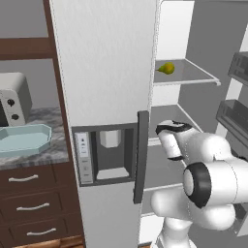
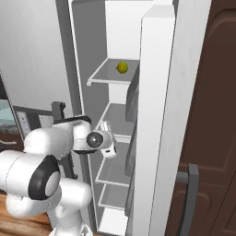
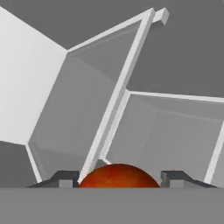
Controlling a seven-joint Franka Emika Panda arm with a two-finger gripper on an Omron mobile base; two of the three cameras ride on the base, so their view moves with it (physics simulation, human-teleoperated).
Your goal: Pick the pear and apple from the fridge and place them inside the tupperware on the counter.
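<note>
Apple (image 3: 118, 176): showing glossy, mottled red-orange skin. Fridge (image 1: 104, 63): showing matt, faintly brushed white-grey panels. Surface (image 1: 46, 155): showing grey marbled stone. Tupperware (image 1: 29, 140): looking smooth, translucent plastic.

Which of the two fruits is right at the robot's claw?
The round red-orange apple, sitting between the claw's two dark fingertips. The yellow-green pear lies apart on an upper fridge shelf.

Red-orange apple (image 3: 118, 176), yellow-green pear (image 1: 167, 68), pale blue tupperware (image 1: 25, 139), seemingly grey marbled counter (image 1: 51, 152)
</note>
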